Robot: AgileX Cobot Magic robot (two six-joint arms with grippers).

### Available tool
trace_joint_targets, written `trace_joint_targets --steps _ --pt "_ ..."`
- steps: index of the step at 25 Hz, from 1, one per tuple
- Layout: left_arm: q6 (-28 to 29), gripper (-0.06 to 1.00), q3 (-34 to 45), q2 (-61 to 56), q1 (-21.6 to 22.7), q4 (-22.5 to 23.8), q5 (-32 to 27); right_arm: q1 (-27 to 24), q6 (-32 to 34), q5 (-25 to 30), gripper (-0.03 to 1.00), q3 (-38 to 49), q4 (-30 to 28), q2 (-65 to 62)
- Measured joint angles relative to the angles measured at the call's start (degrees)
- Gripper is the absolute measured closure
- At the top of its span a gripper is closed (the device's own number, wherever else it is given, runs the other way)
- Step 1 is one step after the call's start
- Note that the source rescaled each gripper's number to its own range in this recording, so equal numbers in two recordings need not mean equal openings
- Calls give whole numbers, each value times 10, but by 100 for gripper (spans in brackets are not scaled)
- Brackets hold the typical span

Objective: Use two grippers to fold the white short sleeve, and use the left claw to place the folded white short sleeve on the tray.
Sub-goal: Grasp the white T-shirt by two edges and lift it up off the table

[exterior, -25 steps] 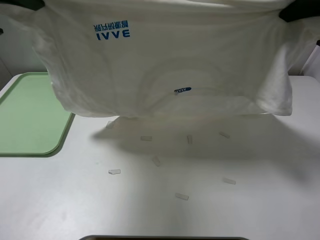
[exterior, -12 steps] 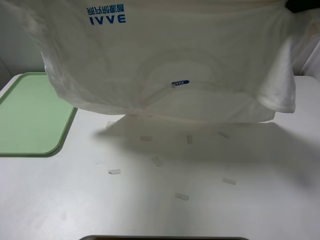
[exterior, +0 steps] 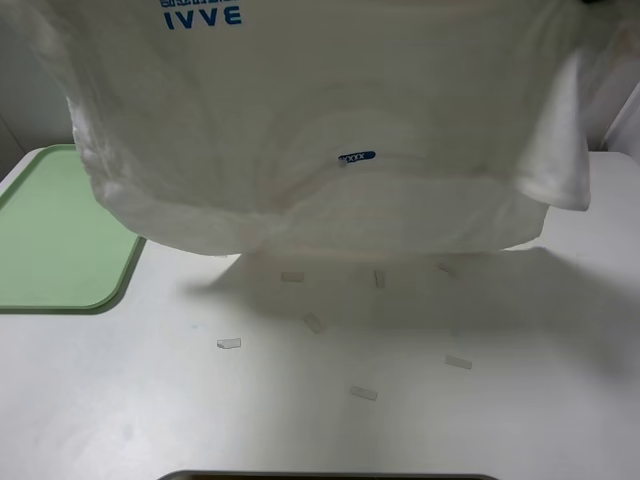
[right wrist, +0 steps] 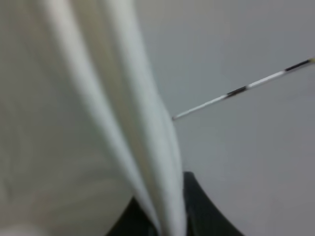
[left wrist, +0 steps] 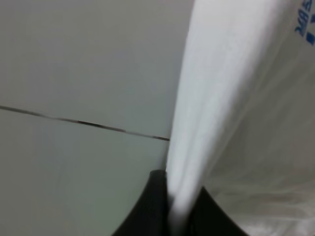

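The white short sleeve (exterior: 330, 120) hangs spread above the table, filling the upper half of the exterior view. Its blue lettering (exterior: 203, 17) sits at the top edge and its blue neck label (exterior: 357, 157) near the middle. The lower hem hovers just over the table. Both arms are beyond the top of that view. In the left wrist view my left gripper (left wrist: 178, 201) is shut on a fold of the shirt (left wrist: 231, 98). My right gripper (right wrist: 170, 206) is shut on another fold of the shirt (right wrist: 98, 98). The pale green tray (exterior: 55, 240) lies at the left with nothing in it.
Several small white tape strips lie on the white table below the shirt, among them one (exterior: 229, 343) at the left, one (exterior: 363, 393) in the middle and one (exterior: 458, 362) at the right. A dark rim (exterior: 330, 476) shows at the table's front edge.
The shirt has been lifted higher: the lettering has climbed to the top edge and the black gripper tips at the upper corners have left the exterior view. The hem has swung slightly.
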State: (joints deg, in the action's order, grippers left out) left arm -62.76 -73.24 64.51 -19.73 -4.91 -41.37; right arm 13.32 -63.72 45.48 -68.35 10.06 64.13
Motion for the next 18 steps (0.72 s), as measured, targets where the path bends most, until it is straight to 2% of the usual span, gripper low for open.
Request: trace_joint_targets --steps 7,12,18 --pt "15 94 0 -21 0 4 -1 0 55 -74 93 0 17 0" --pt "15 94 0 -64 0 1 -9 0 67 -35 93 0 23 -21" --pt "15 94 0 -117 0 -6 -26 0 67 -28 93 0 24 -66"
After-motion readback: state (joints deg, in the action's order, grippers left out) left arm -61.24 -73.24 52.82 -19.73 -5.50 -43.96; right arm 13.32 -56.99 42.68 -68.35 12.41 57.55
